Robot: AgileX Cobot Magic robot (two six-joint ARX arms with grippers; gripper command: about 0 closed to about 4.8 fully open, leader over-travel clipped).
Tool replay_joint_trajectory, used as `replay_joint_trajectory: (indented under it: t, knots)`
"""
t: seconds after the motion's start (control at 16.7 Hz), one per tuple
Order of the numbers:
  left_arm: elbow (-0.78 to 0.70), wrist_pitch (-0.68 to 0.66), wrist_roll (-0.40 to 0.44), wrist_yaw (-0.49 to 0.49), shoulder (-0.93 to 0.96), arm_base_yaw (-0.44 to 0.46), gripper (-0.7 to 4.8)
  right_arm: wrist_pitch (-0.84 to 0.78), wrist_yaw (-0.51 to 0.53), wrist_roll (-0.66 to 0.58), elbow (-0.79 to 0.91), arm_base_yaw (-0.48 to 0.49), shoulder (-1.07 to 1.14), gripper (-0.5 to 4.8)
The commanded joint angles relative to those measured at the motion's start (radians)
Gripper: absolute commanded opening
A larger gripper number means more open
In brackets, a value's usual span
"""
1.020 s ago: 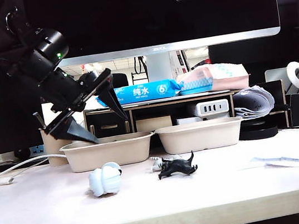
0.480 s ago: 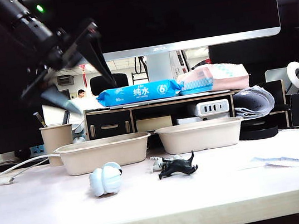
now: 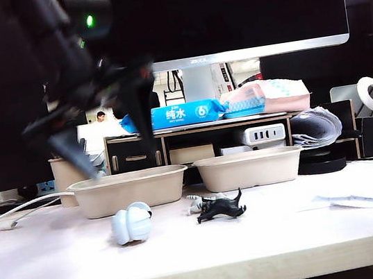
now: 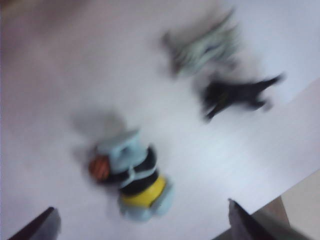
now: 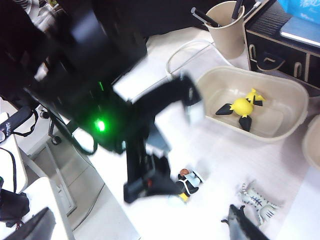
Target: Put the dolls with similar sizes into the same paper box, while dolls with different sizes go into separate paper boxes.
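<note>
Swinging forward off the left paper box (image 3: 129,190), my left gripper (image 3: 105,134) gapes empty like my right gripper (image 5: 145,231); yellow doll (image 5: 241,108) boxed, three remain.

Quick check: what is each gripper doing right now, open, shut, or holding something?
Left gripper: open, empty, above the pale blue doll.
Right gripper: open, empty, raised over the table.

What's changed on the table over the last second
The left gripper moved away from the left paper box and swung forward, jaws open and empty. The yellow doll lies in that box. The blue doll, black doll, striped doll and right gripper stayed put.
</note>
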State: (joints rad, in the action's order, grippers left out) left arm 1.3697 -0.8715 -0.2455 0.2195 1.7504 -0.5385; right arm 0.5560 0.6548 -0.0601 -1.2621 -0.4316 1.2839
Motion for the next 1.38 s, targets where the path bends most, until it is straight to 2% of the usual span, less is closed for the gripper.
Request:
replay_joint_trajectory:
  t: [0.06, 0.36, 0.66, 0.72, 0.78, 0.9, 0.96, 1.14, 1.2, 1.26, 1.38]
  knots:
    - [-0.087, 0.014, -0.019, 0.012, -0.003, -0.01, 4.79, -0.015, 0.018, 0.001, -0.003, -0.002, -0.004, 4.71]
    - [-0.143, 0.216, -0.107, 0.02, 0.002, -0.021, 4.79, -0.023, 0.021, 0.0, -0.003, -0.002, -0.004, 4.7]
    - [-0.144, 0.196, -0.129, 0.076, 0.067, -0.022, 4.79, -0.023, 0.029, 0.0, -0.003, -0.002, -0.005, 4.71]
    - [-0.144, 0.193, -0.129, 0.076, 0.074, -0.022, 4.09, -0.023, 0.029, 0.0, -0.003, -0.002, -0.005, 4.71]
    - [-0.143, 0.194, -0.129, 0.073, 0.074, -0.022, 3.0, -0.023, 0.029, 0.0, -0.003, -0.002, -0.005, 4.71]
    - [-0.143, 0.197, -0.102, 0.074, 0.074, -0.022, -0.02, -0.034, 0.029, 0.0, -0.003, -0.002, -0.005, 4.7]
    - [-0.143, 0.196, -0.102, 0.074, 0.074, -0.022, -0.06, -0.037, 0.029, 0.0, -0.003, -0.002, -0.005, 4.7]
    - [-0.143, 0.196, -0.084, 0.106, 0.074, -0.021, -0.05, -0.037, 0.029, 0.0, -0.003, -0.002, -0.005, 4.7]
    - [-0.143, 0.192, -0.08, 0.119, 0.074, -0.021, 1.56, -0.037, 0.029, 0.0, -0.003, -0.002, -0.005, 4.7]
    - [-0.143, 0.18, -0.088, 0.087, 0.074, -0.021, 4.79, -0.037, 0.029, 0.0, -0.003, -0.002, -0.005, 4.7]
    - [-0.143, 0.163, -0.084, 0.062, 0.074, -0.02, 4.79, -0.038, 0.028, 0.0, -0.003, -0.002, -0.005, 4.7]
